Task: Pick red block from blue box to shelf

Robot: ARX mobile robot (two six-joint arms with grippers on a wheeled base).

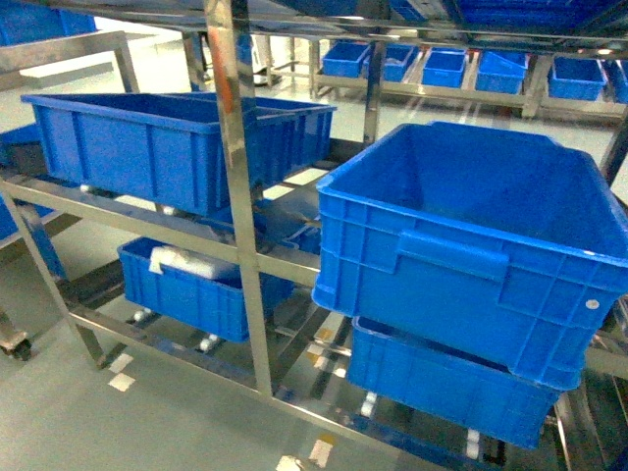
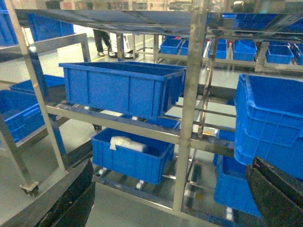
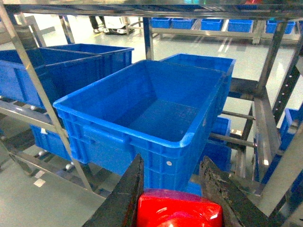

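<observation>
Facing the shiny stainless-steel shelf [image 1: 240,196] in the head view: 4 dark blue ribbed plastic crates sit near on its tiers, more behind; no gripper or red block shows.

Left wrist view: same rack, 2 dark finger edges of the left gripper [image 2: 170,208] spread wide apart, nothing between them.

Right wrist view: right gripper [image 3: 173,198] clamps the small red plastic block [image 3: 177,210] between its 2 fingers. Empty blue crate [image 3: 151,113] lies directly ahead and slightly below, long axis running away. Right arm does the placing; 1 block only.

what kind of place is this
Likely a warehouse or factory storeroom: stainless-steel racks with roller tiers hold rows of dark blue plastic crates, more crates line racks in the background, and the floor is smooth and grey.
</observation>
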